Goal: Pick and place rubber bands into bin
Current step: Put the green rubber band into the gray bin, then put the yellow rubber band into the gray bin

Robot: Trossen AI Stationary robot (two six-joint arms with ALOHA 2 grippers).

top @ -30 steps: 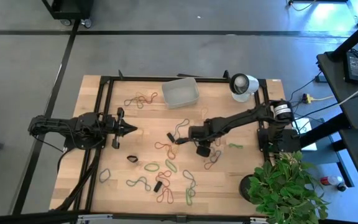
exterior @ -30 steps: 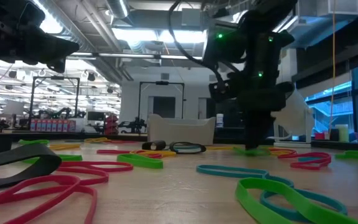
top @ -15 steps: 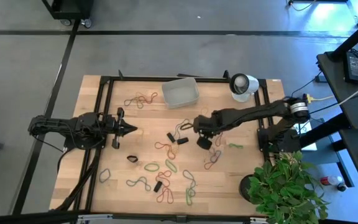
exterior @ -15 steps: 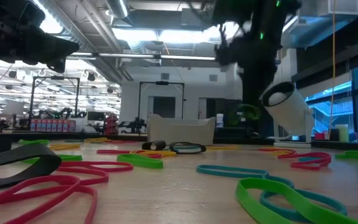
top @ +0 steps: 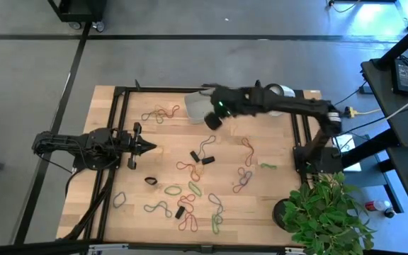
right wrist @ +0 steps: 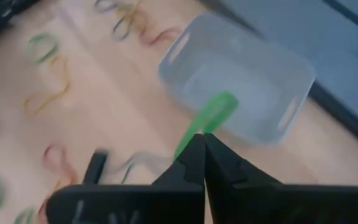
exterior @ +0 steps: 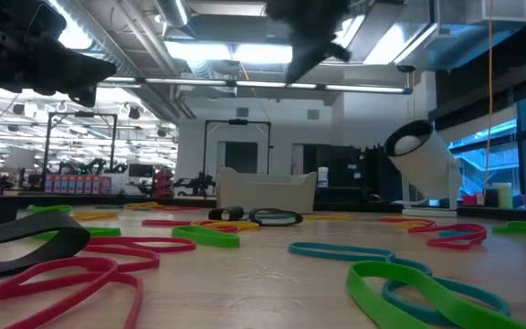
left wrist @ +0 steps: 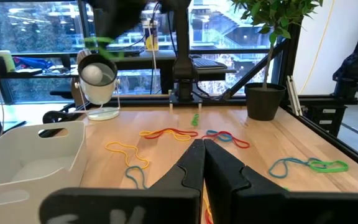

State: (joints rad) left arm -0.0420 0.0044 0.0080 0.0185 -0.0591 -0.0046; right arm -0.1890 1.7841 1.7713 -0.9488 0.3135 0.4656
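Worktop [top: 275, 191]: wooden, rubber bands scattered across centre and lower frame of the high view. Bin [top: 198, 108] at upper centre. Right gripper [right wrist: 202, 144] poised beside the bin, fingers clenched on a green rubber band [right wrist: 205, 119] that dangles over it. Left gripper [left wrist: 202, 151] idle at left, fingers pressed together, empty. Judged: bands light, limp, springy; pinch anywhere along a single strand

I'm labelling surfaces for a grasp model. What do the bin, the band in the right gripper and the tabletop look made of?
The opaque greyish-white rectangular bin: looks like matte plastic; the surface beneath doesn't show through it. The green rubber band pinched in the right gripper: probably elastic rubber, a thin flat strip. The pale tabletop: seemingly wooden boards, with visible plank lines.
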